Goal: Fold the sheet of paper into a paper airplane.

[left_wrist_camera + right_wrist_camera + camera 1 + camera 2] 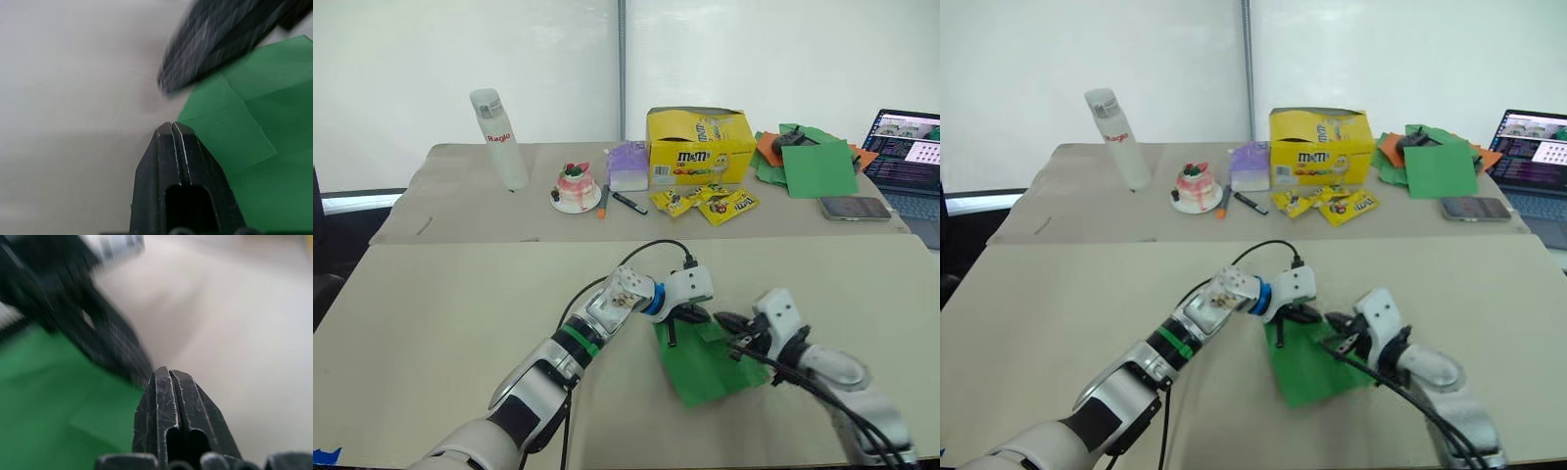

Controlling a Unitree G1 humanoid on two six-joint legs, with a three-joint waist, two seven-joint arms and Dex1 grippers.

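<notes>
Two closed pincers over sheet of paper [705, 362]; left wrist view reveals folded flap.

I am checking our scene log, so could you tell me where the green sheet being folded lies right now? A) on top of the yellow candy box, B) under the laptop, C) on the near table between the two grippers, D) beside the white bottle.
C: the sheet of paper lies flat on the near table, with the left gripper and right gripper at its far edge.
</notes>
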